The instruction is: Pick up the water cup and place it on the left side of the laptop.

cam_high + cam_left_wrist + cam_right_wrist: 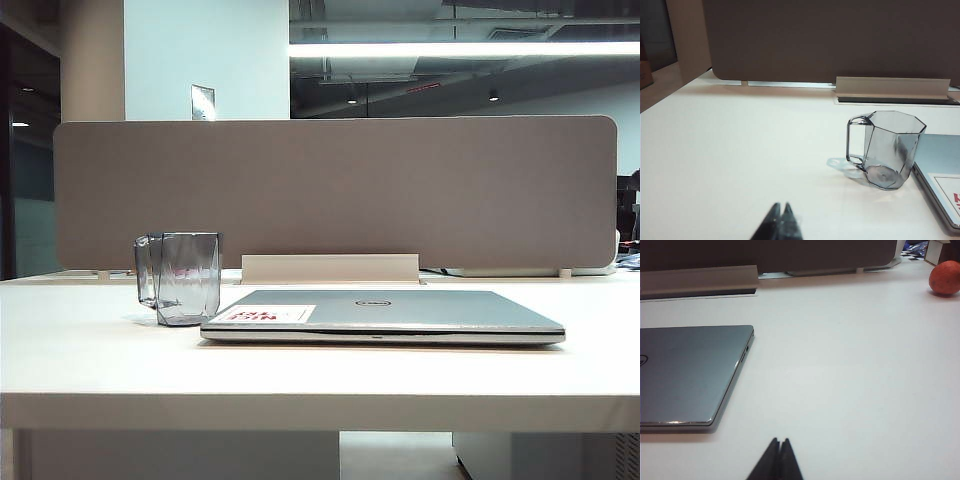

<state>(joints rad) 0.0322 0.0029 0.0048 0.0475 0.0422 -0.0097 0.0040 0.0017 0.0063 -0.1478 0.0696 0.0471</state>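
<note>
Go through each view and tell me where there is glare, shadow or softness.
Exterior view: bright ceiling strip light glares, room behind dim, table washed pale. Left wrist view: water cup sharp, faint shadow beside its handle; shut left gripper dark and soft. Right wrist view: laptop edge catches a highlight; shut right gripper blurred; red round thing soft.

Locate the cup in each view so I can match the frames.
Exterior view: cup stands left of centre, at the laptop's left front corner, by the sticker.
Left wrist view: cup sits right of centre, handle pointing away from the laptop.
Right wrist view: not in it; only the laptop's other end shows.
Shared landmark: the laptop, in all three.
</note>
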